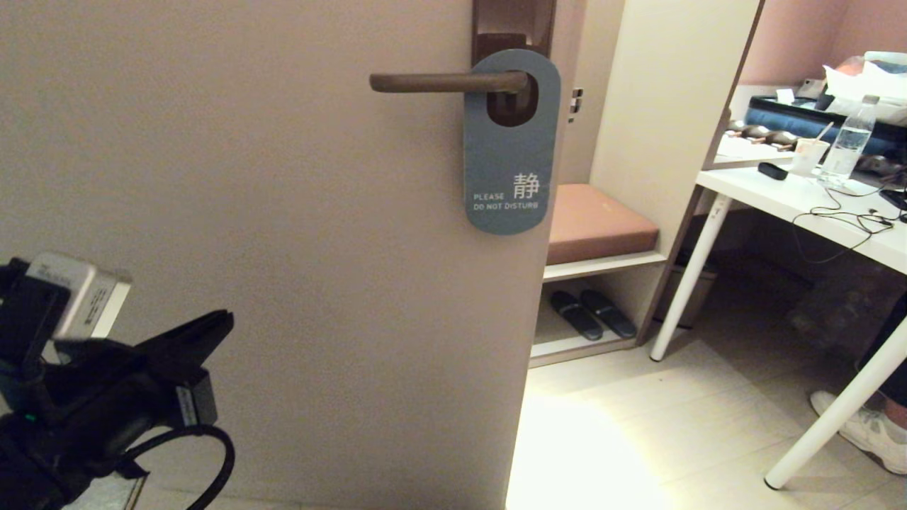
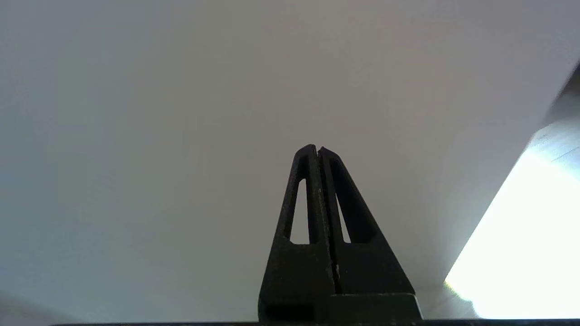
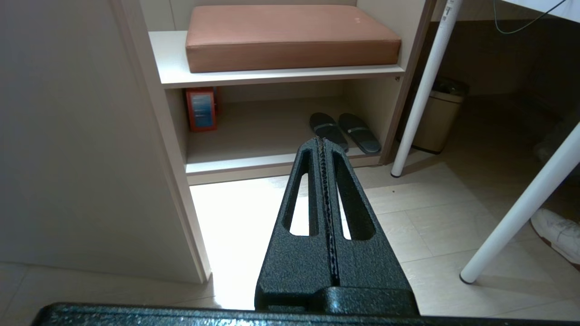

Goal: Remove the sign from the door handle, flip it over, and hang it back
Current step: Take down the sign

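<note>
The sign (image 1: 509, 152) hangs on the door handle (image 1: 439, 82) by its big hole, blue "PLEASE DO NOT DISTURB" side facing me. The handle is a brown lever on a dark plate (image 1: 514, 25) near the door's right edge. My left gripper (image 1: 225, 320) is low at the left, far below the handle, shut and empty; in the left wrist view (image 2: 317, 148) it faces the bare door. My right gripper (image 3: 321, 140) is shut and empty, low over the floor; it is out of the head view.
The beige door (image 1: 283, 248) fills the left. Right of it are a shelf with a pink cushion (image 1: 595, 223) and dark slippers (image 1: 592, 313), a white table (image 1: 801, 198) with bottle and cables, its legs (image 3: 421, 90), a bin (image 3: 437, 115), and a person's shoe (image 1: 868, 432).
</note>
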You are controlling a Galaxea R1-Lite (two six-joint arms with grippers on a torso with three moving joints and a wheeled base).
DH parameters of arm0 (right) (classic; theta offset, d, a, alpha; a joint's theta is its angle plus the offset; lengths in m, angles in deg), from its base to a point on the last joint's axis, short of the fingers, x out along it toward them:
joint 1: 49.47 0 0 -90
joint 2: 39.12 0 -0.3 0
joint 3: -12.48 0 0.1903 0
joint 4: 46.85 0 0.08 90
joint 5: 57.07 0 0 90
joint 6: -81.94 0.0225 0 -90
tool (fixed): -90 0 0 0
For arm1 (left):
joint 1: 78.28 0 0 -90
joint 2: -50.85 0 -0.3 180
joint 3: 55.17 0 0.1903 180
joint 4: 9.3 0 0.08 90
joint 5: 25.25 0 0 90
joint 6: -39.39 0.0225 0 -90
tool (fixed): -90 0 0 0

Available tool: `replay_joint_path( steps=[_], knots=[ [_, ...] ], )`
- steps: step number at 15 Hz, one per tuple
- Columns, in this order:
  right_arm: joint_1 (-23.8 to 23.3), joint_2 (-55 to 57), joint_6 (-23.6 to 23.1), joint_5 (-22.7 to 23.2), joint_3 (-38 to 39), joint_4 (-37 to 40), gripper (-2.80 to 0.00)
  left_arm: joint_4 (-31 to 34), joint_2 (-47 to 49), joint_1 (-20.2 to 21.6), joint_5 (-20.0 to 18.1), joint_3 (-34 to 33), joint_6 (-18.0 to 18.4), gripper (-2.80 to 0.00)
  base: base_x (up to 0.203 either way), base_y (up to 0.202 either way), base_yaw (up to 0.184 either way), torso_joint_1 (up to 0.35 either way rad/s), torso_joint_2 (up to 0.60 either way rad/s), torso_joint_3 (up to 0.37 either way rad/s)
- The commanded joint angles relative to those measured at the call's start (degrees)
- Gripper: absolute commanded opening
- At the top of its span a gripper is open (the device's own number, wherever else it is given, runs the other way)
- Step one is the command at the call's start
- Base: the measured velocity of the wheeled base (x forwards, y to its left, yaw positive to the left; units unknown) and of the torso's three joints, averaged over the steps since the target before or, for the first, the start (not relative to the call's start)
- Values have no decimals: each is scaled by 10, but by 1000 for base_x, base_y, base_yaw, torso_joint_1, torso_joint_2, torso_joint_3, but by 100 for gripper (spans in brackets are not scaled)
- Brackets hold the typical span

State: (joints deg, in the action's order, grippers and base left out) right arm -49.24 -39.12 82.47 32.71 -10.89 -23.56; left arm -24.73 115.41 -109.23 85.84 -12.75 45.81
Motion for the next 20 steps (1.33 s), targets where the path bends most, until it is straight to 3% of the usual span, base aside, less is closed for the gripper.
replay_joint_path(
  steps=[1, 3, 5, 9, 12, 15, 20],
  knots=[
    [0, 0, 0, 0, 0, 0, -280, -23, -53, 28, 0, -82, 3, -280, 0, 0, 0, 0, 0, 0],
    [0, 0, 0, 0, 0, 0, -280, -37, -107, 84, -12, -144, 23, -280, 0, 0, 0, 0, 0, 0],
    [0, 0, 0, 0, 0, 0, -280, -28, -168, 136, -61, -179, 39, -280, 0, 0, 0, 0, 0, 0],
    [0, 0, 0, 0, 0, 0, -280, 92, -293, 242, -186, -189, 49, -280, 0, 0, 0, 0, 0, 0],
    [0, 0, 0, 0, 0, 0, -280, 209, -397, 306, -243, -190, 50, -280, 0, 0, 0, 0, 0, 0],
    [0, 0, 0, 0, 0, 0, -280, 303, -469, 336, -255, -191, 45, -280, 0, 0, 0, 0, 0, 0],
    [0, 0, 0, 0, 0, 0, -280, 333, -510, 328, -244, -191, 34, -280, 0, 0, 0, 0, 0, 0]
  ],
)
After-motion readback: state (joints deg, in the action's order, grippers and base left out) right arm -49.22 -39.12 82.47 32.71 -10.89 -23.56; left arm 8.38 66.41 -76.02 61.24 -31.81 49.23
